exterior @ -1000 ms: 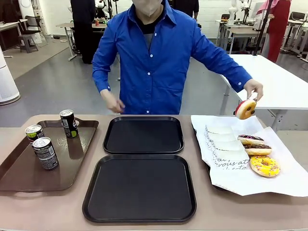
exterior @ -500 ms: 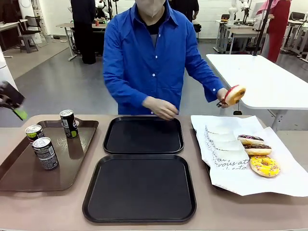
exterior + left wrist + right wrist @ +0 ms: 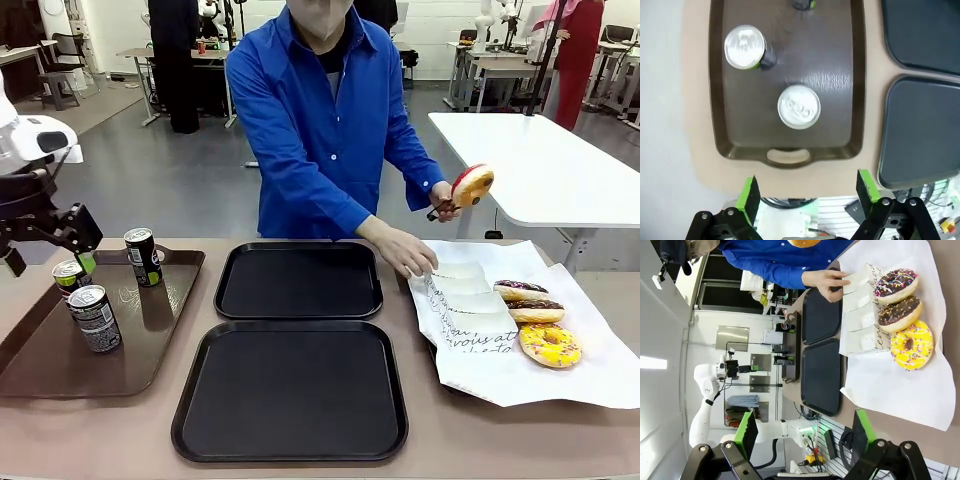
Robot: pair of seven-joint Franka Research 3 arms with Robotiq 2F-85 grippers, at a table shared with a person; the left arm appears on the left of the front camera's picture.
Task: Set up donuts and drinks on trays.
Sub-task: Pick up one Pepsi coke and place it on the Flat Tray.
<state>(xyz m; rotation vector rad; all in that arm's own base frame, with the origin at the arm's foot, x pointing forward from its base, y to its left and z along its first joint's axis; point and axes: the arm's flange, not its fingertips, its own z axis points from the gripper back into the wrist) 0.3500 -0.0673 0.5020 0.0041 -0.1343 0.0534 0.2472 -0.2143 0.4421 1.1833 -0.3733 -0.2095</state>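
Tan tabletop (image 3: pixel 100 430) holds the whole layout, with the two black trays (image 3: pixel 290 395) lying bare at its middle, one behind the other. Three drinks (image 3: pixel 96 318) stand close together on the brown tray (image 3: pixel 150 340) at the robot's left. Three donuts (image 3: pixel 549 345) lie on the white paper sheet (image 3: pixel 520 385) at its right, and a fourth donut (image 3: pixel 472 186) hangs in tongs (image 3: pixel 440 208) held by the person.

The left gripper (image 3: pixel 50 258) hovers above the cans with its jaws spread wide. The right gripper (image 3: pixel 803 432), likewise spread and empty, sits well apart from the donuts.

The cans are slim, so a finger descending off-centre would likely clip a neighbouring can and topple it. Their smooth walls could also slip between the pads. The person's hand (image 3: pixel 408 250) rests on the paper sleeves (image 3: pixel 455 285) just beside the far tray, so a reach there risks a collision. The glaze looks soft and would probably smear under a squeeze.

The black trays are matte with rounded corners and raised rims. The brown tray is glossier and grained, with a handle slot. The cans are dark with silver tops.
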